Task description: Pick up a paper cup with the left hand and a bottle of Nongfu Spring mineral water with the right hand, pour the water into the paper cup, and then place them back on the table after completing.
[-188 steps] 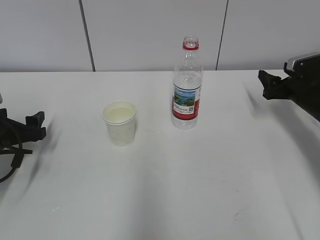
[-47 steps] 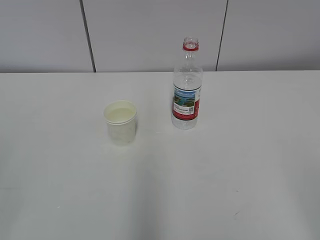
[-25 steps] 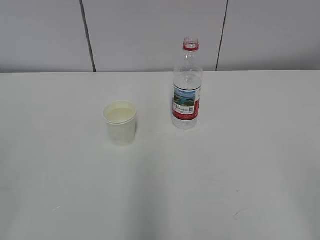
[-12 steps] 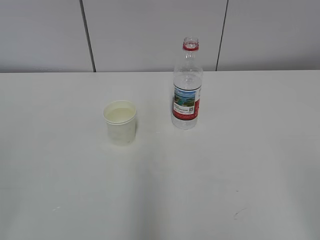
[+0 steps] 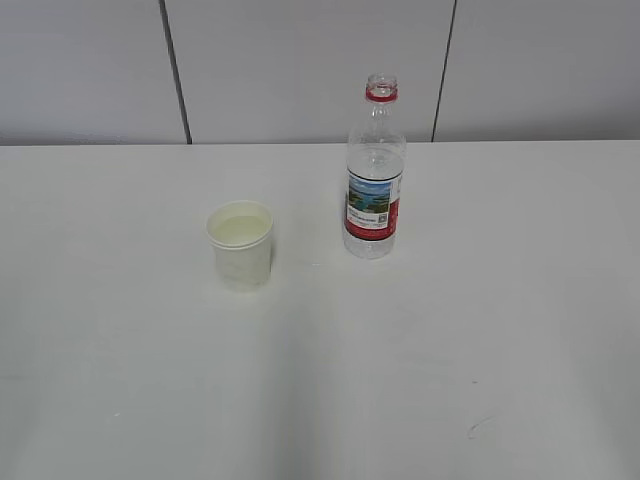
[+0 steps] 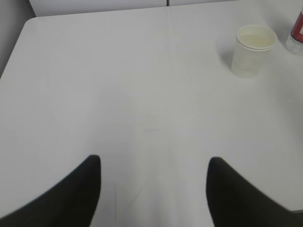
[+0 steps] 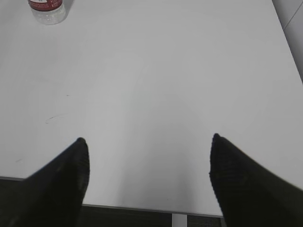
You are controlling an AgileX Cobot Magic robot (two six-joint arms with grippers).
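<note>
A white paper cup [image 5: 240, 245] holding clear water stands upright on the white table [image 5: 450, 350], left of centre. The uncapped Nongfu Spring bottle [image 5: 374, 170], with a red neck ring and red-and-picture label, stands upright to its right, partly full. Neither arm shows in the exterior view. My left gripper [image 6: 154, 163] is open and empty, far back from the cup [image 6: 253, 49], which sits at the upper right of the left wrist view beside the bottle's edge [image 6: 297, 35]. My right gripper [image 7: 149, 142] is open and empty near the table's front edge, far from the bottle's base [image 7: 47, 10].
A grey panelled wall [image 5: 300, 70] runs behind the table. The table's left edge and corner [image 6: 26, 23] show in the left wrist view. Its front edge [image 7: 142, 208] and right edge [image 7: 289, 42] show in the right wrist view. Faint scuff marks [image 7: 54, 117] lie on the top.
Both arms, seen at the sides 7.5 s ago, have left the exterior view. Over the last two seconds the cup and bottle have not moved.
</note>
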